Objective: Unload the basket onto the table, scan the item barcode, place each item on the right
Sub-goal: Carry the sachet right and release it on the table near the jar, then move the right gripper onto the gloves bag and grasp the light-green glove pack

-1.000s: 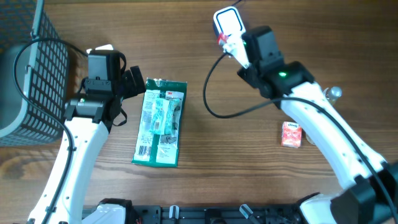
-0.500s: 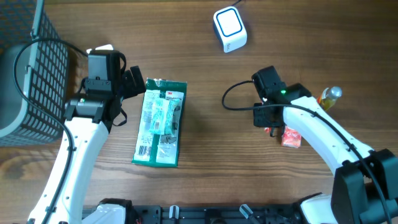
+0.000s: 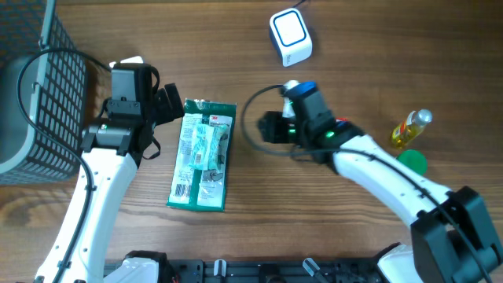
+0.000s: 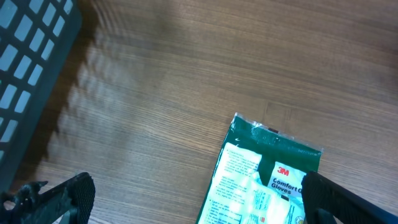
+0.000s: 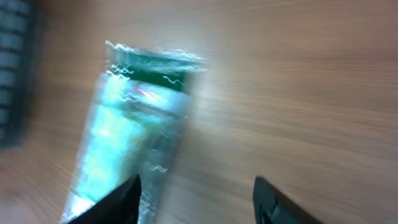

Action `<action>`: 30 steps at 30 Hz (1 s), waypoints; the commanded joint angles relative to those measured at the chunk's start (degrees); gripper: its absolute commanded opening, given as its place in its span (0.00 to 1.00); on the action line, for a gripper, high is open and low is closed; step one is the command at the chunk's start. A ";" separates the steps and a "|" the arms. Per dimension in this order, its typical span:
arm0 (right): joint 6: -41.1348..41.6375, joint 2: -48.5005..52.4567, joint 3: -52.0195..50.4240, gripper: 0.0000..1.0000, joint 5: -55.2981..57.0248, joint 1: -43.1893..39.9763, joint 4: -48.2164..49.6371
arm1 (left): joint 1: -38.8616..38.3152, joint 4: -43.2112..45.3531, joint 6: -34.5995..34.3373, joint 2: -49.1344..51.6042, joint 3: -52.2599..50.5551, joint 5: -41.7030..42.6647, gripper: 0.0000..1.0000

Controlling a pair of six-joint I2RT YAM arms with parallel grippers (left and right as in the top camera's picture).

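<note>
Grey plastic basket (image 3: 59,102) sits well left of the green glove packet (image 3: 203,154).

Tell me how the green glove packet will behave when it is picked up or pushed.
The glove packet lies flat and thin on the table, so it is probably light and floppy, sagging if lifted by an edge. Its wrapper shines in the right wrist view, so it may be slippery. Pushed, it should slide, not roll.
</note>
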 commanded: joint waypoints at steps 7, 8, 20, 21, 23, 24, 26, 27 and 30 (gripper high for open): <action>9.49 13.09 0.11 0.74 15.50 16.85 21.84 | 0.24 0.17 -0.90 -0.15 0.66 -0.33 1.00; 9.51 14.86 0.11 0.75 15.45 17.18 24.55 | 0.24 0.17 -0.90 -0.15 0.66 -0.33 1.00; 12.11 21.99 0.13 0.34 13.22 17.20 31.47 | 0.24 0.17 -0.92 -0.15 0.66 -0.33 1.00; 12.11 21.99 0.13 0.30 12.74 17.20 31.47 | 0.24 0.17 -0.90 -0.15 0.66 -0.33 1.00; 12.07 21.97 0.13 0.09 12.17 17.20 31.54 | 0.24 0.17 -0.90 -0.15 0.66 -0.33 1.00; 12.02 21.81 0.13 0.04 12.20 17.18 31.85 | 0.24 0.17 -0.90 -0.15 0.66 -0.33 1.00; 11.87 20.57 0.13 0.04 12.41 16.92 32.33 | 0.24 0.17 -0.90 -0.15 0.66 -0.33 1.00; 11.85 19.39 0.13 0.04 12.44 16.61 32.30 | 0.24 0.17 -0.90 -0.15 0.66 -0.33 1.00; 11.87 11.10 0.13 0.04 12.61 14.56 28.17 | 0.24 0.17 -0.90 -0.15 0.66 -0.33 1.00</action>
